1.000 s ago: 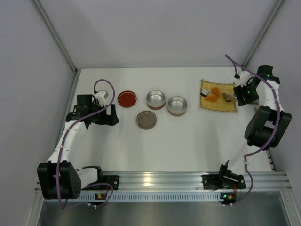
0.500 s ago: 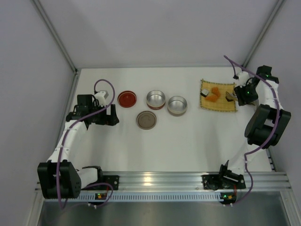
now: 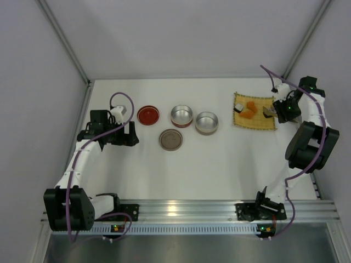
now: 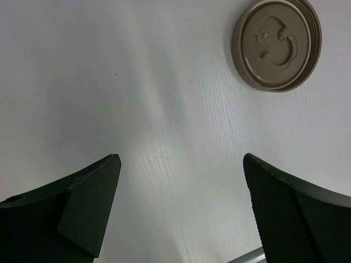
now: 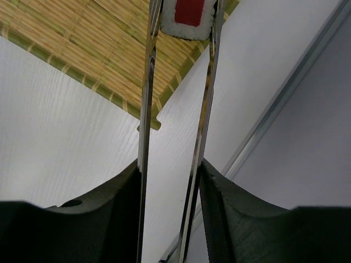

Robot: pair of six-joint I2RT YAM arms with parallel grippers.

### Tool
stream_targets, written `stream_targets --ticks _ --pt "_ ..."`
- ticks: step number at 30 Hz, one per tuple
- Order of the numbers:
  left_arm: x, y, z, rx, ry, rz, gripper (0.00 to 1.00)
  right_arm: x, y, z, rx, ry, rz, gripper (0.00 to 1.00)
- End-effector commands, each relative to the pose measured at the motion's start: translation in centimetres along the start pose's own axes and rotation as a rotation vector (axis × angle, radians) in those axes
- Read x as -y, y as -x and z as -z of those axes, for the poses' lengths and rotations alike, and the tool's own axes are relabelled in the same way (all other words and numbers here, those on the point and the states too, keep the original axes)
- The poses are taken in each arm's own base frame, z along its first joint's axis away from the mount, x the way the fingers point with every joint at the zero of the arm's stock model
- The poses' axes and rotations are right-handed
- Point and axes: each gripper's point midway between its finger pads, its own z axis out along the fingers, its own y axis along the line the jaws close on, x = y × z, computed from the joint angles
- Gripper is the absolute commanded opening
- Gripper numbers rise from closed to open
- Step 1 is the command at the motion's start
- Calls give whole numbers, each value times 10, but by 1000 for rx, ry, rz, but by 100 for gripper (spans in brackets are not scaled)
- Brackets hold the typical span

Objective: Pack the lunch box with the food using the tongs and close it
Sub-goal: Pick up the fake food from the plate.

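At your right gripper (image 5: 171,164), closest to the wrist lens, the fingers (image 5: 109,208) stand partway closed and clamp the tongs (image 5: 147,109), one slim metal arm lying against each finger's inner face. Further out, the two tips bracket a white-and-red piece (image 5: 188,13) of the food, which sits at the right-hand edge of the woven mat (image 5: 82,60). They seem to touch its white flanks, though you cannot tell whether it is off the mat. Judge it light, soft and crumbly: squeeze across the white sides only enough to carry it, since smooth steel may let it slip and a harder pinch could squash it. A frame rail (image 5: 285,93) runs close on the right. Off to the left, the brown lid (image 3: 171,139) lies nearest you, with your left gripper (image 4: 181,164) beside it, fully spread and empty over the table (image 4: 109,82). Farther back are two open tins (image 3: 207,122) side by side, a red lid (image 3: 148,115) to their left, and orange chunks (image 3: 249,109) on the mat.
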Motion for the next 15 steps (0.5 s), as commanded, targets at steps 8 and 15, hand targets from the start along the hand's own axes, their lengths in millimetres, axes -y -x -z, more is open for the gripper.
stream_targets --ticks 8,15 --pt "1 17 7 46 -2 -21 98 4 25 45 123 -47 37 28" --pt "2 17 7 45 -7 -17 98 -7 35 68 165 -33 51 27"
